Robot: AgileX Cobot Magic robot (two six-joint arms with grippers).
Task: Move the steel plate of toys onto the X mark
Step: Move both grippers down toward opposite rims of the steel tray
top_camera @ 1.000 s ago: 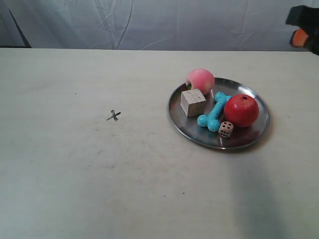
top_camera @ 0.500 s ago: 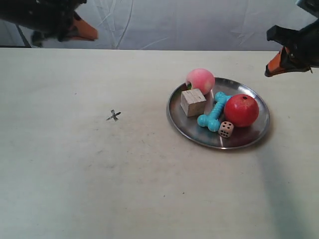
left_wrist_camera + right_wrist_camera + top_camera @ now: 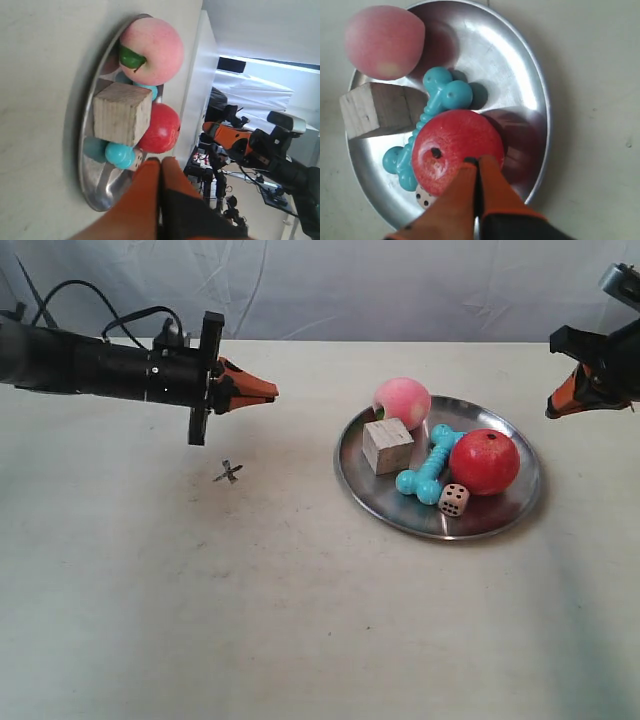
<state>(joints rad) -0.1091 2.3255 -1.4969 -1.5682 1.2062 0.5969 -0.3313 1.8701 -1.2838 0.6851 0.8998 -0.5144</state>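
Shiny metal steel plate [image 3: 500, 515]; matt, seemingly wooden cube [image 3: 387, 446]; glossy apple [image 3: 485, 461].

- The steel plate [image 3: 527, 75] holds all the toys.
- On its face, the pink peach [image 3: 384, 41] sits at 11 o'clock and the wooden cube [image 3: 372, 109] at 9.
- The turquoise dog-bone [image 3: 432, 107] lies across the middle.
- The red apple [image 3: 455, 147] sits toward 6.
- The right gripper [image 3: 476, 167], orange fingers pressed together, overlaps the apple.
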